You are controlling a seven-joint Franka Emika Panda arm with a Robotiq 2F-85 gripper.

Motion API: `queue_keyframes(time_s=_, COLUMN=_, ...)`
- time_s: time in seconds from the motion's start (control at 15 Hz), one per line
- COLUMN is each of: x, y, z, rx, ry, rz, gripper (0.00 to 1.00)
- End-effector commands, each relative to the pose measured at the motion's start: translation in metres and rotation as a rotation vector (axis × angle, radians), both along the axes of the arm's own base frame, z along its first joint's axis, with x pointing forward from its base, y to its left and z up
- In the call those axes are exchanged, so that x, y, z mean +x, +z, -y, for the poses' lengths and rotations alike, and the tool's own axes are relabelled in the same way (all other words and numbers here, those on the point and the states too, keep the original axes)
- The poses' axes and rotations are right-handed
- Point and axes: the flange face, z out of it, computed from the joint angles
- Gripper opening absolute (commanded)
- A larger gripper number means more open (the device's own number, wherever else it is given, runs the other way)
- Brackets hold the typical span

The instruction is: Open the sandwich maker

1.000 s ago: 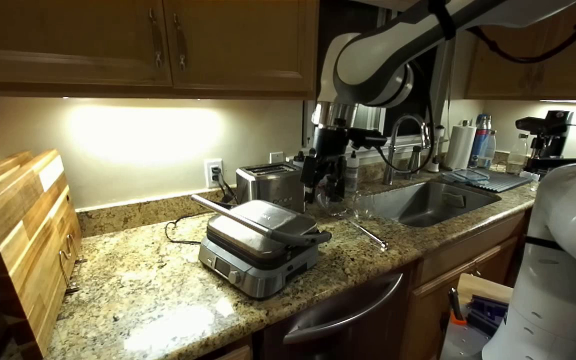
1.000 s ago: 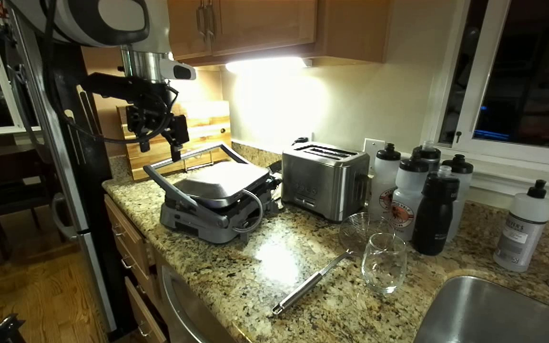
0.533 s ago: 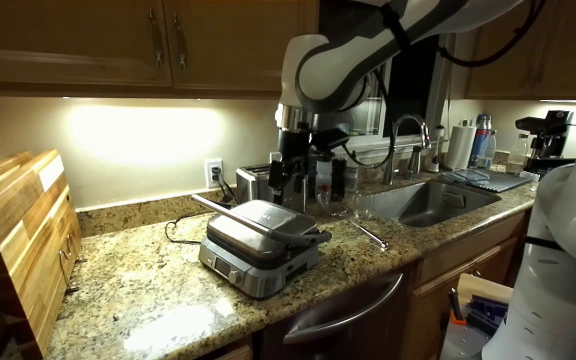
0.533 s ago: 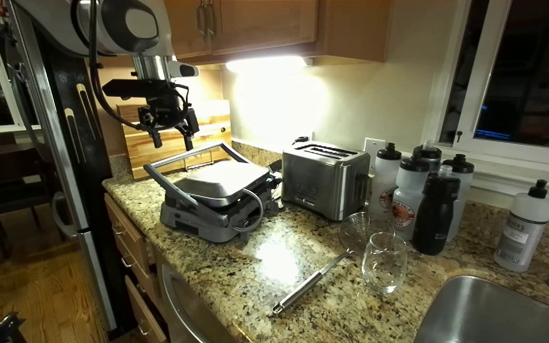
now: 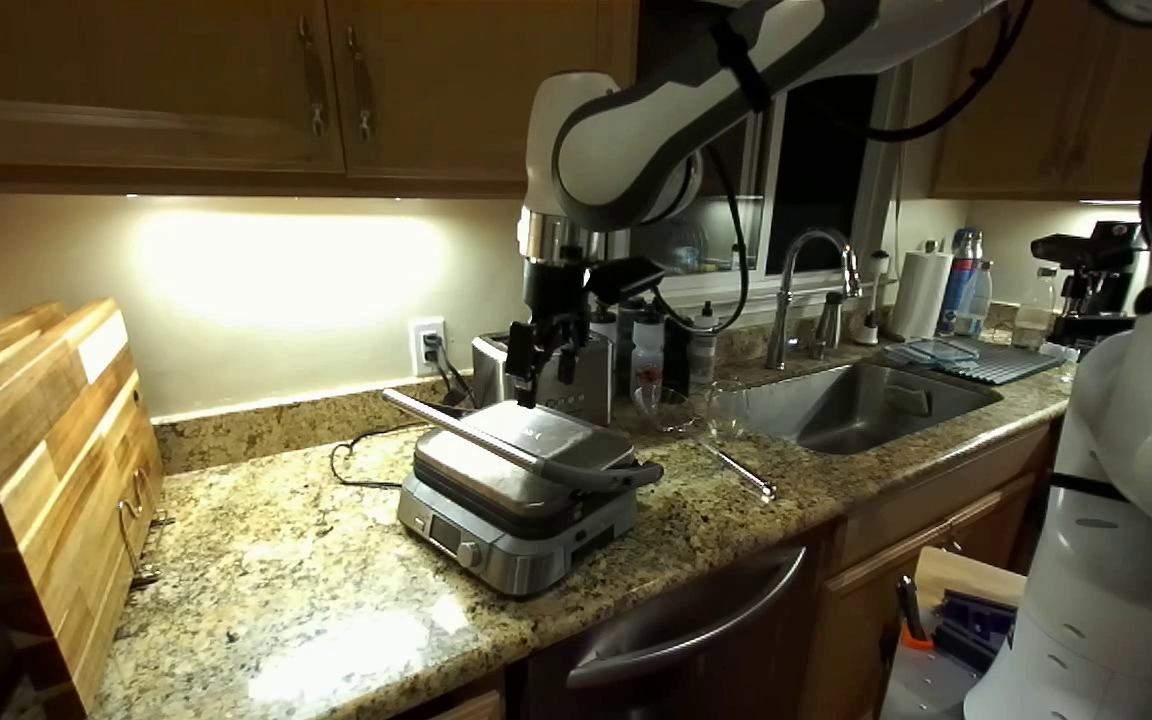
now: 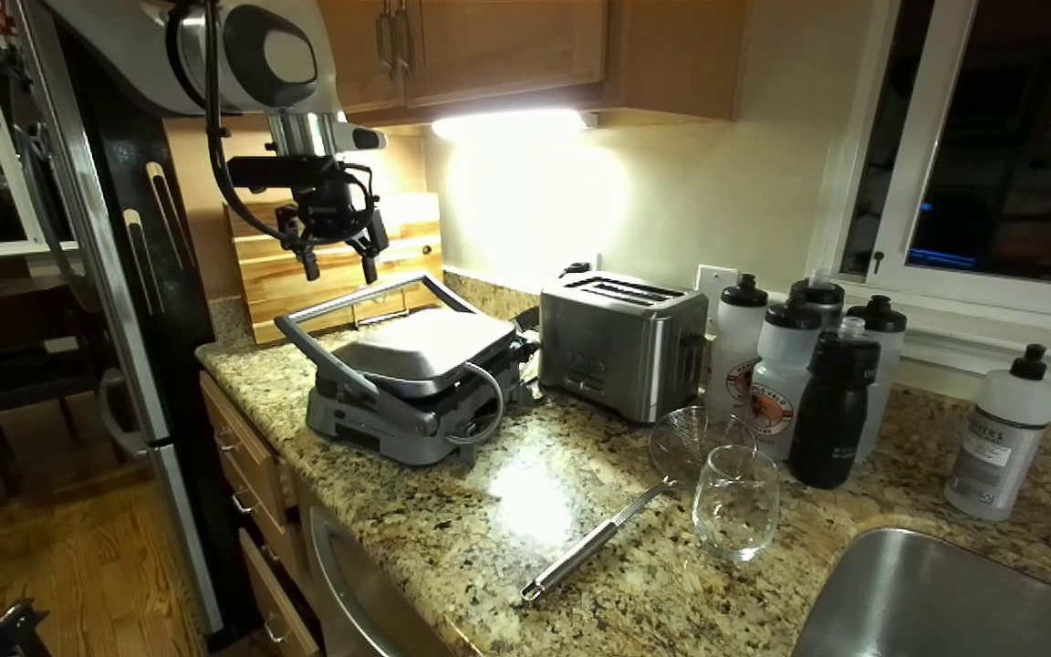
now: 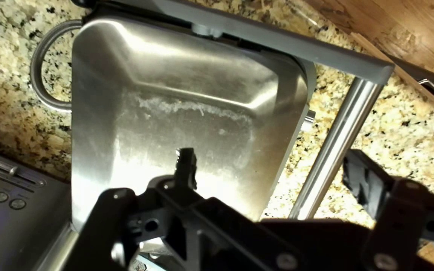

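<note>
In an exterior view the gripper (image 6: 341,272) points down just above the handle (image 6: 343,303). Its fingers (image 7: 186,165) are set wide apart; in the wrist view the handle passes between their tips. The sandwich maker (image 5: 526,500) sits near the front edge of the counter (image 5: 276,560), its lid (image 7: 187,128) down. It is squarish; the front faces the end edge where the cutting boards (image 5: 66,470) stand, and, with the handle slanting up forward, the long axis runs roughly along the front edge. The lid is brushed steel, bevelled; the handle has grey arms and a round, polished bar. The counter is speckled stone, the cutting boards striped wood. A boxy steel toaster (image 6: 594,351) stands beside the sandwich maker at the back edge. The display (image 5: 446,533) shows in an exterior view; pale smears on the lid show in the wrist view, as does the looped cable (image 7: 36,69) at the hinge end.
</note>
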Motion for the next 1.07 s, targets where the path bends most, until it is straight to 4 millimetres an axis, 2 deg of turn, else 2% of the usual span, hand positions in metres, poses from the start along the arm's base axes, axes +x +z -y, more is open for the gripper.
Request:
queue_keyframes(time_s=0.0, x=0.003, y=0.000, z=-0.001, rx=-0.001, ry=-0.007, rz=-0.001, gripper=1.00)
queue_keyframes(time_s=0.4, x=0.044, y=0.013, z=-0.025, rx=0.031, ry=-0.032, rz=0.036, gripper=1.00)
queue_keyframes(time_s=0.53, x=0.057, y=0.011, z=-0.039, rx=0.064, ry=-0.035, rz=0.036, gripper=1.00)
queue_keyframes(time_s=0.73, x=0.073, y=-0.002, z=-0.062, rx=0.065, ry=-0.013, rz=0.033, gripper=1.00)
queue_keyframes(time_s=1.0, x=0.089, y=-0.030, z=-0.081, rx=0.056, ry=-0.007, rz=-0.004, gripper=1.00)
